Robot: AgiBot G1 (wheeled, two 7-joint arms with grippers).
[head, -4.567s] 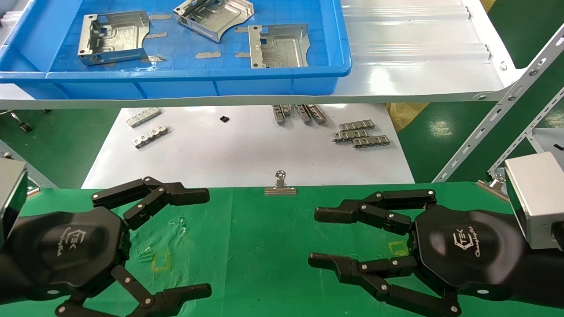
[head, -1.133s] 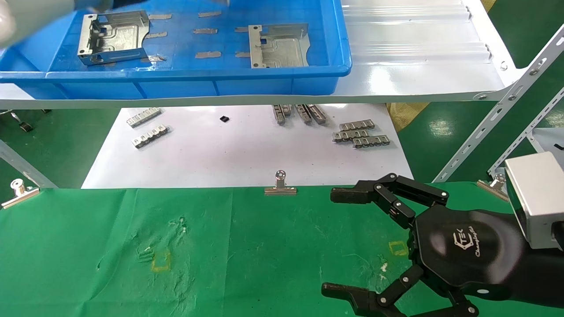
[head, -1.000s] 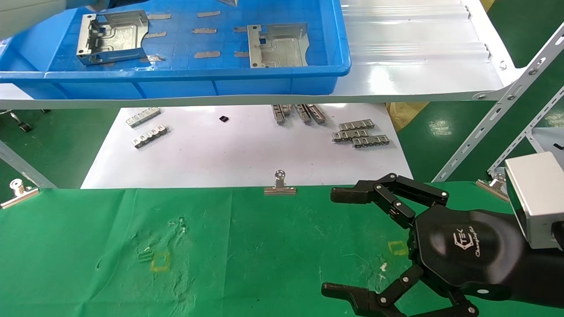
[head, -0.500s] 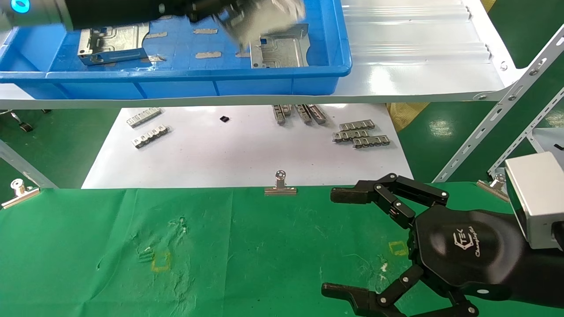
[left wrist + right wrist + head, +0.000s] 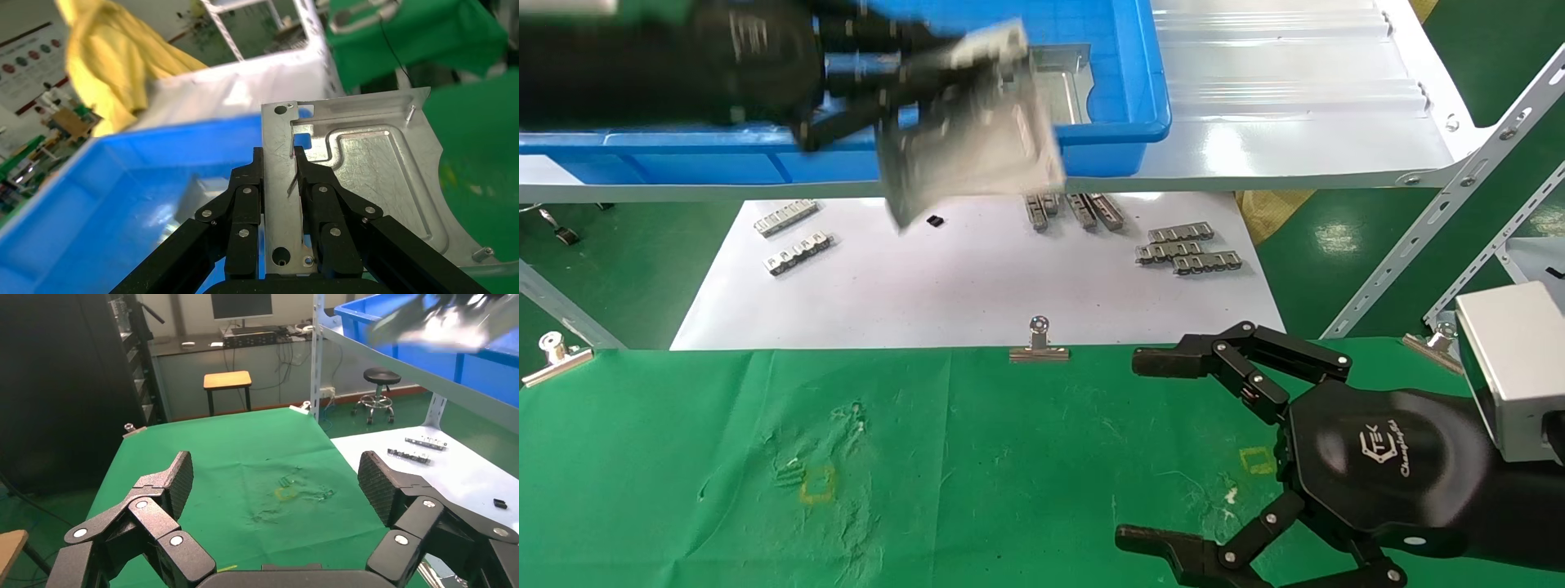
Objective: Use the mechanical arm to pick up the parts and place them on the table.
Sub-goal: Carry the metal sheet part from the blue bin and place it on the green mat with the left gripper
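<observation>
Silver stamped sheet-metal plate (image 5: 972, 135), roughly rectangular with one curved-cutout edge and embossed grooves, hangs in the air in front of the blue plastic tray (image 5: 1124, 122), gripped by the left end effector (image 5: 903, 77). That end effector, black with linked fingers, reaches in from the tray's left side at the tray's height; its fingers (image 5: 245, 202) are closed tight on the plate's bent-up flange (the left wrist view shows one finger on each face of the flange, the plate (image 5: 367, 184) tilted away from them). The plate is blurred in the head view, so its exact tilt there cannot be told. A second silver plate of the same kind (image 5: 1062, 82) lies inside the tray, partly hidden behind the held one.

The tray sits on a glossy white shelf (image 5: 1295, 122). Below the tray lies a white sheet (image 5: 977, 286) carrying several small grey ridged metal strips (image 5: 1189, 249). Nearer than the sheet spreads the wide surface covered in wrinkled green cloth (image 5: 968, 474), with a silver binder clip (image 5: 1039, 343) on its far edge.

The right end effector (image 5: 1152, 449), black with a white logo, hovers over the green surface well apart from the tray, its fingers (image 5: 165, 496) spread wide with nothing between them.
</observation>
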